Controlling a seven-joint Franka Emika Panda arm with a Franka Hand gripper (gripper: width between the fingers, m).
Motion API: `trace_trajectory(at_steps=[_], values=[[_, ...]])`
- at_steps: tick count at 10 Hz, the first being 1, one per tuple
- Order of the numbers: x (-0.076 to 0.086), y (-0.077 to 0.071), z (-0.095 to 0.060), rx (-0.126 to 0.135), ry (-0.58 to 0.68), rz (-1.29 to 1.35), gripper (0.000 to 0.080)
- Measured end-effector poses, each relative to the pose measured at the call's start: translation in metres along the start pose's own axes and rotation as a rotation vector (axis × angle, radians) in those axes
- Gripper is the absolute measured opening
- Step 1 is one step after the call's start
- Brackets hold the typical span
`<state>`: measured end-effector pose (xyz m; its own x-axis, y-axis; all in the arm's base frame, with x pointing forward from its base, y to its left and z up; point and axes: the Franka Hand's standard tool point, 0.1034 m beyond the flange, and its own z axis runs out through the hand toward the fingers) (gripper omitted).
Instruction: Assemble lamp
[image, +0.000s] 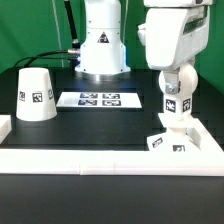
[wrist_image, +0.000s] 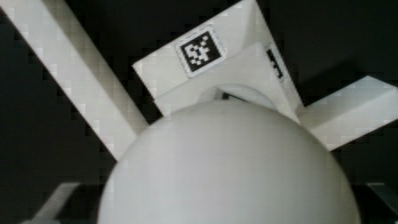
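Claw (image: 178, 84) closing on bulb (wrist_image: 214, 165) over base (image: 168, 143), shade (image: 37, 95) exterior view only

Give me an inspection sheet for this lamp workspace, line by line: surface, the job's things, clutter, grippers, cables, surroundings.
Surface: black table, edged by a white border rail.
Job's things: shade stands wide end down at the exterior view's left; bulb is upright over the base at the exterior view's right. Whether it is seated cannot be told.
Clutter: nothing seen beyond the marker board, lying flat mid-table.
Grippers: gripper is closing on the bulb's ball, from above.
Cables: dark cables hang behind the arm's pedestal.
Surroundings: green backdrop at the exterior view's right.
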<state>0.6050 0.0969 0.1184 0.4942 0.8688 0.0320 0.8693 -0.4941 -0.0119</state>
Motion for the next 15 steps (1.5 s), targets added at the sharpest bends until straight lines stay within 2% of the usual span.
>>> trace_trajectory(at_steps=[5,12,15], values=[[-0.0005,0.0005,0.0001,0.001,0.0,0.056,0.0576],[-0.0008,0.0013,0.0,-0.004,-0.001,0.822,0.0579],[-0.0034,0.0029,0.0002,-0.008,-0.003,1.062,0.0579]])
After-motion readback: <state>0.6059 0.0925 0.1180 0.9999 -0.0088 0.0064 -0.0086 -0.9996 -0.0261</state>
